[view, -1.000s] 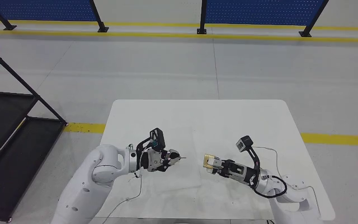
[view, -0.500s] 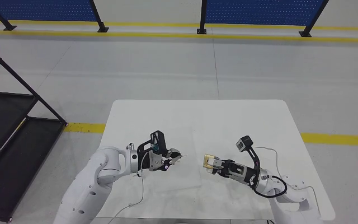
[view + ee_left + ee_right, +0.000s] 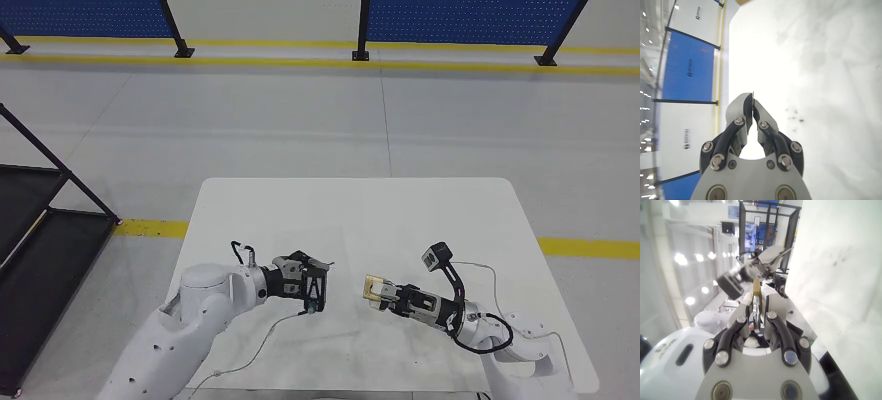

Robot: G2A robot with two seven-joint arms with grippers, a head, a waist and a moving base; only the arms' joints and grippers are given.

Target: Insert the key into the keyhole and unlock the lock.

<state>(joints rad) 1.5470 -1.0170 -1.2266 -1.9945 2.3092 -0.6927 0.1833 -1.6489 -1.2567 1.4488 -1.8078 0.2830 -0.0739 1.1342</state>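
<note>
A brass padlock [image 3: 374, 289] is held well above the white table [image 3: 400, 215], with my right gripper [image 3: 386, 295] shut on it. The right wrist view shows my right gripper [image 3: 756, 300] clamped on the silver shackle, the brass body [image 3: 755, 288] pointing away from the wrist. My left gripper [image 3: 317, 284] hovers a short way left of the padlock. In its own wrist view, the left gripper [image 3: 753, 103] is shut on a thin metal key [image 3: 753, 95], seen edge-on. The key [image 3: 786, 250] juts from the left gripper [image 3: 777, 255] toward the padlock.
A black shelf frame [image 3: 40, 215] stands on the floor left of the table. Blue barrier panels [image 3: 80, 15] and yellow floor lines run across the back. A thin cable [image 3: 480, 268] trails on the table by the right arm.
The left wrist has rolled over, turning the gripper and key, and the gripper has edged slightly toward the padlock. The right arm and padlock have stayed still.
</note>
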